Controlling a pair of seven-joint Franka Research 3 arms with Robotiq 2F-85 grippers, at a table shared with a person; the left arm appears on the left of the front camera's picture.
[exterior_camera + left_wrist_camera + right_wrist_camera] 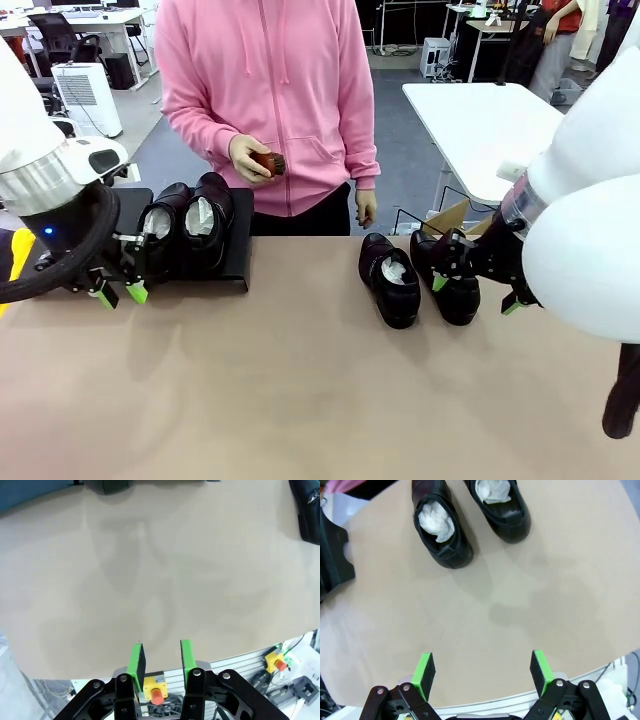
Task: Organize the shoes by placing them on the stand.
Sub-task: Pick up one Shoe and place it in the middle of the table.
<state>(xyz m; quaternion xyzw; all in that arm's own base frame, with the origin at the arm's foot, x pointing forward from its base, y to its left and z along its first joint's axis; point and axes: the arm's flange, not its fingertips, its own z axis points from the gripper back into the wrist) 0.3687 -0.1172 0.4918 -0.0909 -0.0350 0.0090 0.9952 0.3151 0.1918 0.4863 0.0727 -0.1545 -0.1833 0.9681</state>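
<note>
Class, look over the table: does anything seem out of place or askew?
Two shoes lie on the bare table at the robot's right, off the stand, where the other pair already sits at the left. Nothing looks spilled or damaged.

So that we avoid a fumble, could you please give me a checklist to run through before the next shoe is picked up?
1. Right gripper open and empty: ok.
2. Left table shoe and right table shoe upright, sole down: ok.
3. Free room on the stand: cannot tell; the left arm hides part.
4. Left gripper empty: ok.
5. Person's free hand clear of both table shoes: ok.
</note>
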